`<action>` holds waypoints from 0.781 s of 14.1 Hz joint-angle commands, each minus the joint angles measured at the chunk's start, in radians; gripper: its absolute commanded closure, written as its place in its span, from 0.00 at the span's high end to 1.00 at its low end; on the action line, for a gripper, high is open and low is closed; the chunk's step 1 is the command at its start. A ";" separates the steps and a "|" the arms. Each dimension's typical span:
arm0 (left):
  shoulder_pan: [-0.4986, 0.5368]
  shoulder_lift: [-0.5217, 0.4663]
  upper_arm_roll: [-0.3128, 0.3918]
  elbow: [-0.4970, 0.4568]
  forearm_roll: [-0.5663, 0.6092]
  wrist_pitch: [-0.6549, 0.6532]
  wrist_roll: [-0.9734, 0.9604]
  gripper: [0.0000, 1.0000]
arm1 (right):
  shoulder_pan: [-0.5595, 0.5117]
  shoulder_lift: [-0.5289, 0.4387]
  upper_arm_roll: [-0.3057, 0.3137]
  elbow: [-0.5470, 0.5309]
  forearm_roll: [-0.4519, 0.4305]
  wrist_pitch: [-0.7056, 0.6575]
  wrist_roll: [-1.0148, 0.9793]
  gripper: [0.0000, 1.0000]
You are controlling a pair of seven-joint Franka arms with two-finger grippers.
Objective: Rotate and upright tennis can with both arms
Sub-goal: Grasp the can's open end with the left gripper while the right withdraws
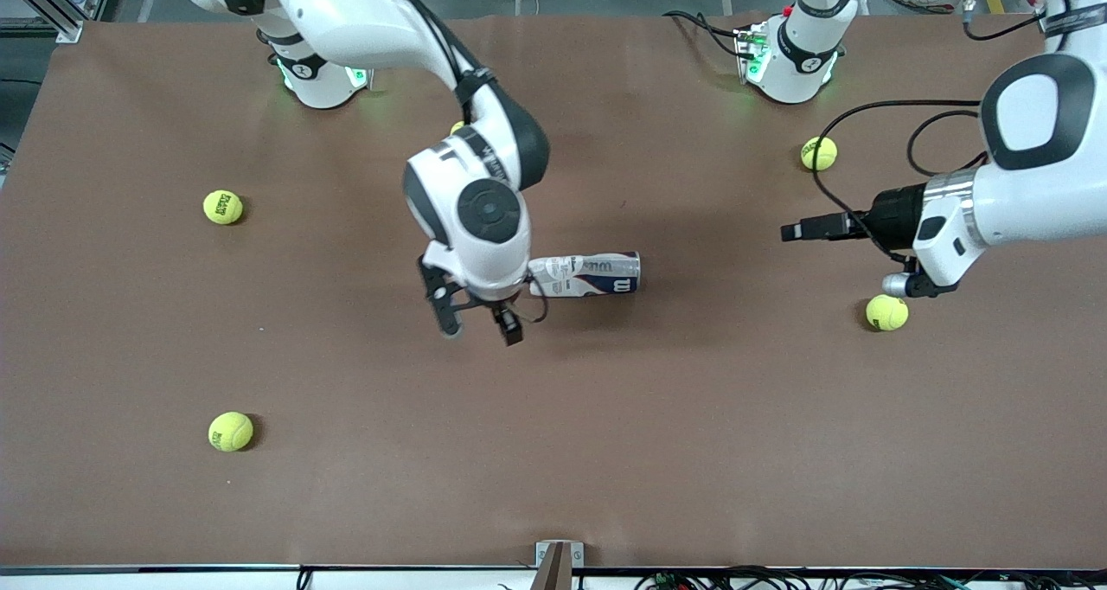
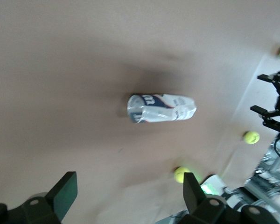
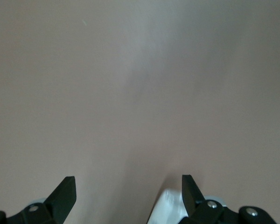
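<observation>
The tennis can point(image 1: 588, 274) lies on its side in the middle of the brown table, its silvery rim toward the left arm's end. My right gripper point(image 1: 478, 322) hangs open over the table just off the can's other end, with nothing between its fingers. In the right wrist view a white bit of the can point(image 3: 170, 205) shows beside one finger of the right gripper point(image 3: 128, 186). My left gripper point(image 1: 787, 230) hovers open and empty over the table, well apart from the can's rim end. The left wrist view has the can point(image 2: 161, 108) lying ahead of the left gripper point(image 2: 129, 186).
Yellow-green tennis balls lie scattered: two point(image 1: 223, 207) point(image 1: 230, 431) toward the right arm's end and two point(image 1: 818, 153) point(image 1: 886, 312) toward the left arm's end. One more ball point(image 1: 457, 127) peeks out by the right arm. Black cables point(image 1: 865, 114) trail from the left arm.
</observation>
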 commanded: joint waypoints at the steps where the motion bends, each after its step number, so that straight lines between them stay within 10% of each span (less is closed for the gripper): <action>1: -0.032 0.003 -0.007 -0.098 -0.118 0.124 0.020 1.00 | -0.082 -0.094 0.009 -0.076 0.003 -0.001 -0.225 1.00; 11: -0.121 0.064 -0.118 -0.305 -0.614 0.401 0.356 1.00 | -0.454 -0.302 0.006 -0.116 -0.004 -0.266 -1.343 1.00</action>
